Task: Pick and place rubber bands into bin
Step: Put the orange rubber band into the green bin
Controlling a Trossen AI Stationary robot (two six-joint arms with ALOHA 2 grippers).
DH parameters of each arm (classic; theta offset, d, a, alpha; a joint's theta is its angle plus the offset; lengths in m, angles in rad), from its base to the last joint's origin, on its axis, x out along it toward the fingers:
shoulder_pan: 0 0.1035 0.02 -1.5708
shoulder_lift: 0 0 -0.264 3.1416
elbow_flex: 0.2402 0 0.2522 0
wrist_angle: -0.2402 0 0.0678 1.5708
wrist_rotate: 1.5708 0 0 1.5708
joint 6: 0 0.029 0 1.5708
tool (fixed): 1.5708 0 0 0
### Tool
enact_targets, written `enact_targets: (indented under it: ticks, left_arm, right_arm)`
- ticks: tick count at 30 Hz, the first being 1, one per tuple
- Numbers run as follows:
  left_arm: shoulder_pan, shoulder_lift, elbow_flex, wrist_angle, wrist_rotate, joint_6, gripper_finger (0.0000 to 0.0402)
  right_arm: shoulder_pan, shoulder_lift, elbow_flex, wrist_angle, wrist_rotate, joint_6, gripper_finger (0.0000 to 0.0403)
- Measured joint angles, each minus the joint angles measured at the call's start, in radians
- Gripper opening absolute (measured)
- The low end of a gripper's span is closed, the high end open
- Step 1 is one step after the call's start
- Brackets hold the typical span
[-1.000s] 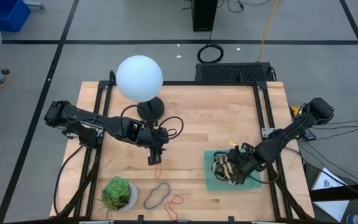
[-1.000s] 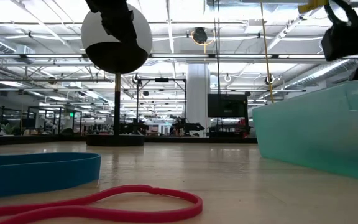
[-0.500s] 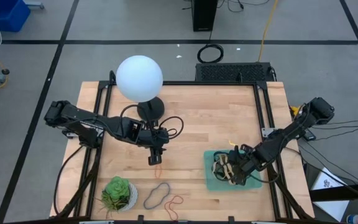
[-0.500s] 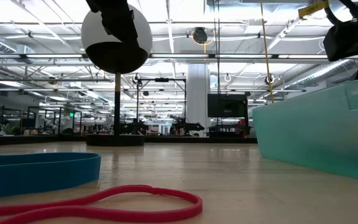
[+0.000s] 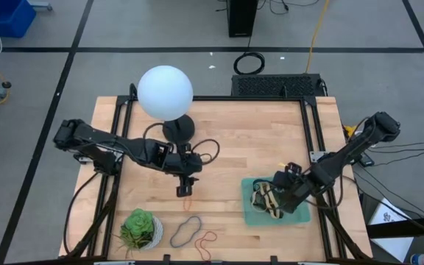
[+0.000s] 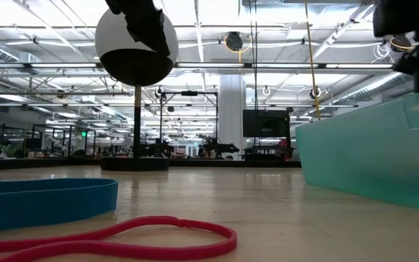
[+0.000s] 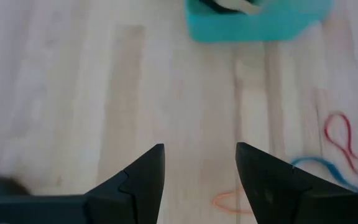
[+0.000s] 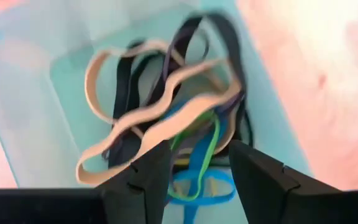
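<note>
High view
- Worktop (image 5: 227,132): pale wooden slab, centre of frame.
- Bin (image 5: 250,213): shallow mint-green translucent plastic tray, lower right of the worktop, holding a tangle of tan and dark rubber bands (image 5: 265,199).
- Right gripper (image 5: 277,193): over the bin's right half, above the tangle; nothing seen between the fingers.
- Left gripper (image 5: 183,188): left of centre, over a small orange band (image 5: 185,188) lying on the wood.
- Loose bands: a blue-grey loop (image 5: 185,230) and a thin red loop (image 5: 207,241) at the lower edge, near each other.
- Other items: white pot with green succulent (image 5: 140,229) at lower left; white globe lamp (image 5: 165,92) on a black base at upper left.

Low view
- Foreground: red loop (image 6: 122,236) lying flat, blue loop (image 6: 46,200) at left.
- Bin wall (image 6: 373,164): fills the right side.

Left wrist view
- Fingers (image 7: 142,180): spread, empty, above bare wood.
- Orange band (image 7: 229,200): at the lower edge between the fingers.
- Bin (image 7: 253,25): top of frame.

Right wrist view
- Fingers (image 8: 260,180): spread apart, gripping nothing.
- Bin contents: tan, black, green and blue bands (image 8: 166,124) heaped on the bin floor (image 8: 61,81).
</note>
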Motion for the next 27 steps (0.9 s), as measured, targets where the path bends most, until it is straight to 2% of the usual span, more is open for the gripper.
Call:
enact_targets:
  ticks: [5, 9, 21, 27]
  left_arm:
    - [-0.033, 0.036, 0.0, 0.002, 0.044, 0.135, 0.0202]
    - [-0.043, 0.09, 0.001, -0.016, 0.074, 0.106, 0.0202]
    - [-0.09, 0.347, -0.001, -0.067, 0.071, 0.111, 0.0202]
    - [-0.091, 0.409, -0.001, -0.087, 0.081, 0.105, 0.0202]
  right_arm:
    - [0.0, -0.057, 0.001, -0.002, 0.083, -0.033, 0.0156]
    - [-0.001, -0.088, 0.001, 0.009, 0.091, -0.037, 0.0157]
    - [-0.002, -0.105, 0.001, 0.046, 0.121, -0.067, 0.0156]
    - [-0.002, -0.106, 0.001, 0.064, 0.121, -0.075, 0.0156]
